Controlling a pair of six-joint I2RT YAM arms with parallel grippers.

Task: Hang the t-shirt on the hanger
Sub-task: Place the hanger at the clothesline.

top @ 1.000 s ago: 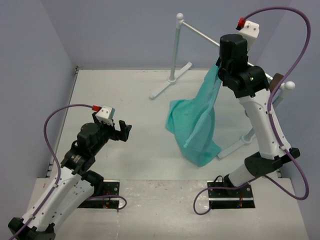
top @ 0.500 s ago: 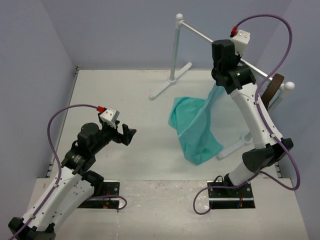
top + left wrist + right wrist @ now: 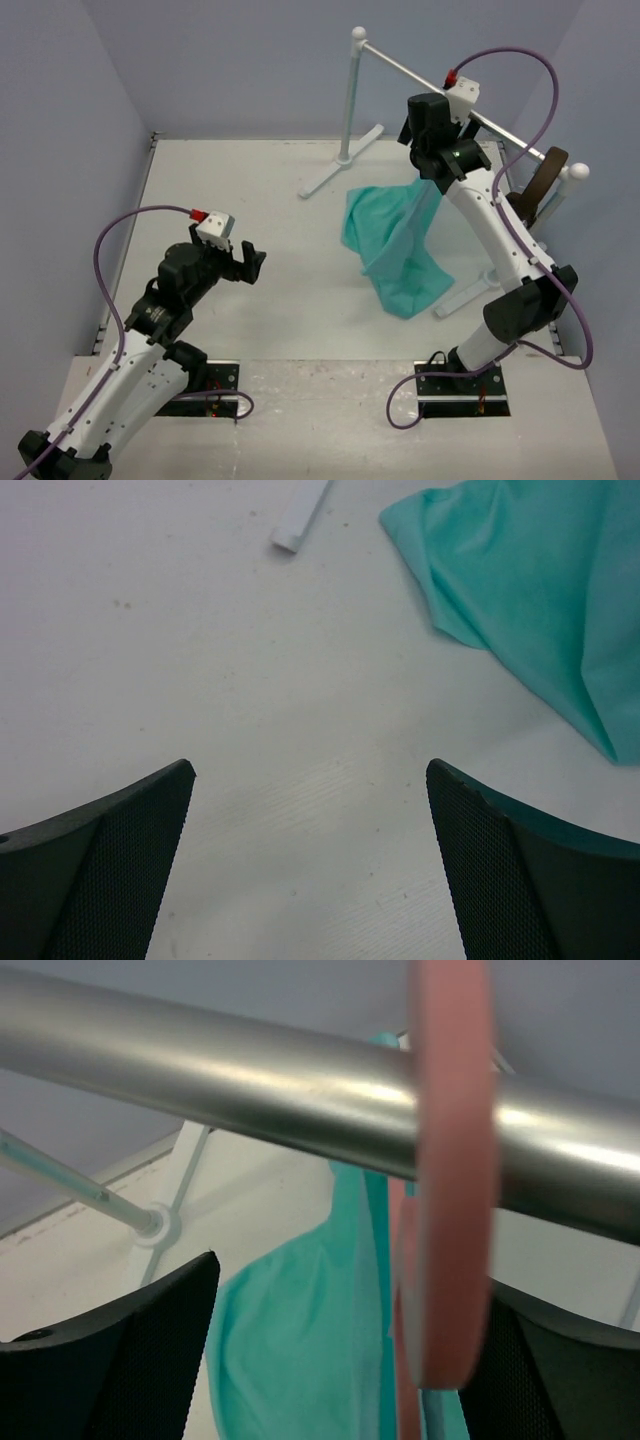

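The teal-green t-shirt (image 3: 400,250) hangs below the silver rail (image 3: 400,68), its lower part bunched on the table. It also shows in the left wrist view as the t-shirt (image 3: 530,590), and in the right wrist view as the t-shirt (image 3: 300,1340). The pink hanger (image 3: 450,1210) has its hook over the rail (image 3: 250,1070). My right gripper (image 3: 418,128) is up at the rail; this gripper (image 3: 350,1280) is open, with the hook just in front of its right finger. My left gripper (image 3: 250,262) hovers open over bare table, and in its own view the gripper (image 3: 310,770) is left of the shirt.
The rail stands on a white rack with long feet (image 3: 340,165) and ball ends (image 3: 575,172). A brown and silver strap-like object (image 3: 545,180) hangs near the right end. One white rack foot (image 3: 300,515) lies ahead of the left gripper. Blue walls enclose the table.
The right arm swung left and down, carrying the shirt's top with it, and its jaws went from shut to open. The left arm barely shifted.
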